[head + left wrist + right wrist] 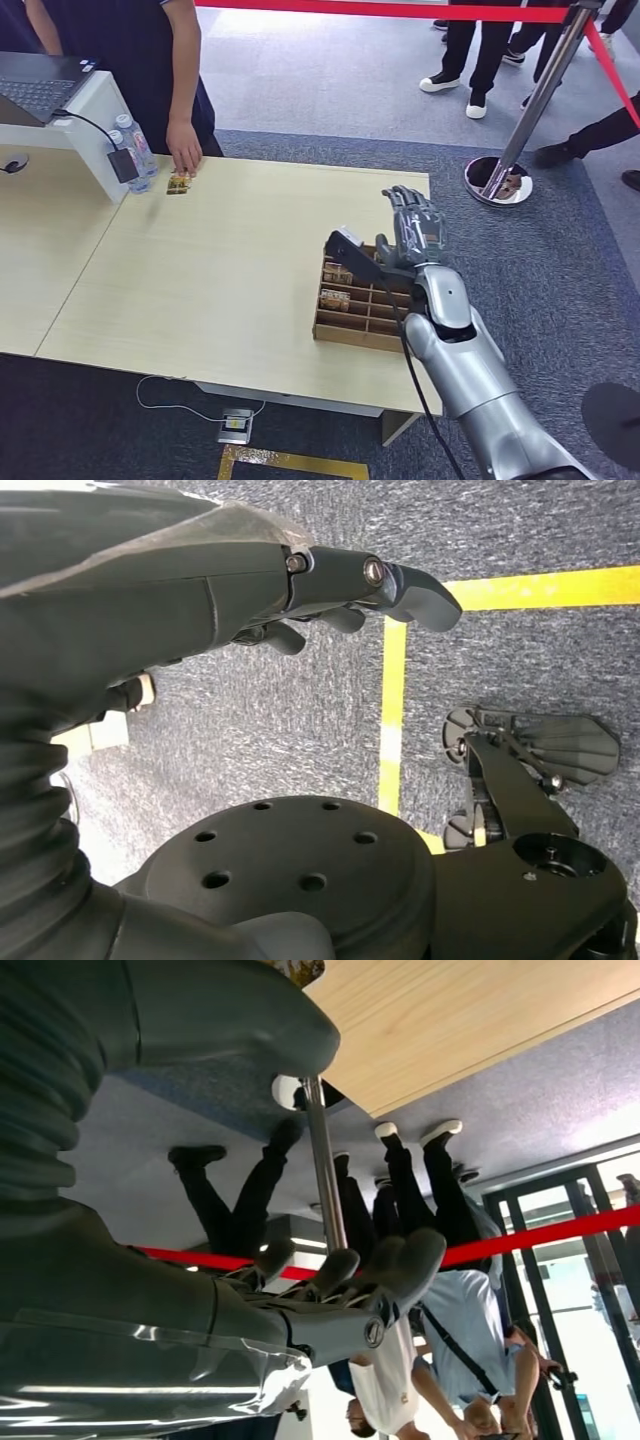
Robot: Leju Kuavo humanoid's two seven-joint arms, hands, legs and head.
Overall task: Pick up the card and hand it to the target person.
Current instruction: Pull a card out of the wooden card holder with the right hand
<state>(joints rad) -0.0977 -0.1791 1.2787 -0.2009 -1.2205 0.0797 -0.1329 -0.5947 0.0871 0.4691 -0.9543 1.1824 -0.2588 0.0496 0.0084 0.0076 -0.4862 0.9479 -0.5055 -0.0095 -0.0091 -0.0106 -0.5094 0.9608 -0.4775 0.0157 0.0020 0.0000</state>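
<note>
The card (179, 183) lies flat on the far side of the table (226, 270), under the fingertips of a person's hand (183, 150); further cards (336, 298) stand in the slots of the wooden tray (362, 322) near the table's right front corner. The right hand's fingers (404, 205) are apart and lifted, holding nothing, and the right wrist view shows them loosely spread in open air. That right hand (413, 232) hovers above the tray's far edge, apart from the cards below it. The left hand (332, 590) hangs beside the body above the carpet, its fingers only slightly curled and holding nothing.

Judging by this, the pick has not begun. The cards in the tray stand edge-up and close together in narrow slots, so thick fingers coming down from here could catch the slot walls, or pinch two cards at once, or tip the light tray. A thin card held by its edge could also slip or twist out on the way across. A black cable (411, 360) runs along the right forearm and could snag on the tray's rim as the arm lowers. The person stands at the far left, well apart from the right hand, so the hand-over means a long reach across the table, passing near the water bottles (134, 150).
</note>
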